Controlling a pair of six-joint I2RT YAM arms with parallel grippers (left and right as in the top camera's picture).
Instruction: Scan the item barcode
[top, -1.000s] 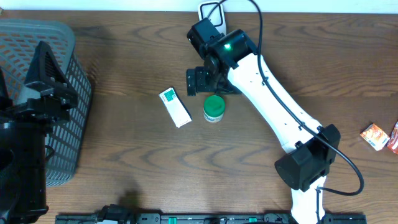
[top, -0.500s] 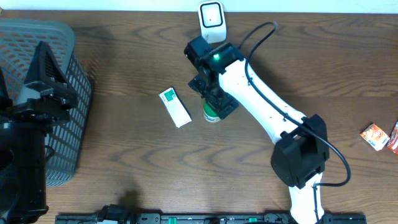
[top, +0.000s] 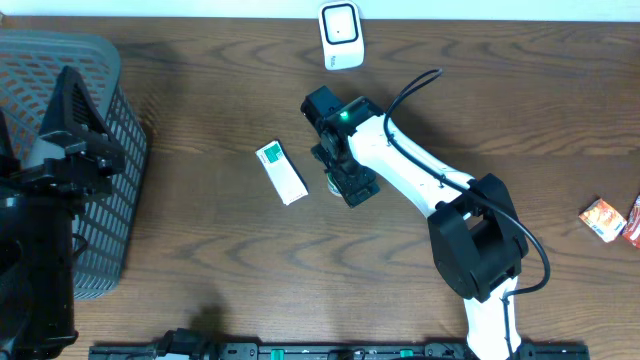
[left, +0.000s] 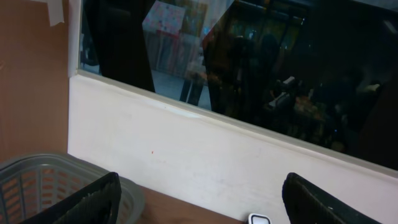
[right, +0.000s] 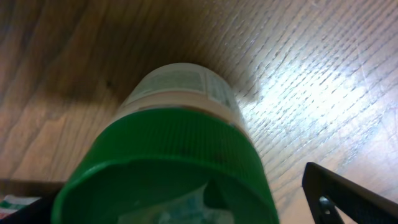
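Observation:
A small white jar with a green screw cap (right: 180, 162) stands on the wooden table and fills the right wrist view. My right gripper (right: 186, 211) is down around it, open, with one finger (right: 348, 196) standing clear of the cap's right side. From overhead, the right gripper (top: 348, 180) covers nearly all of the jar. A white scanner (top: 341, 22) stands at the table's far edge, also low in the left wrist view (left: 260, 219). My left gripper (left: 199, 199) is open and empty, raised beside the basket and facing the wall.
A white and green box (top: 281, 171) lies just left of the jar. A grey mesh basket (top: 125, 170) stands at the left edge under the left arm (top: 60, 170). Two snack packets (top: 600, 218) lie at the far right edge.
My right arm has swung from near the scanner toward me and come down over the green-capped jar, which now sits between its fingers. The left arm has not moved.

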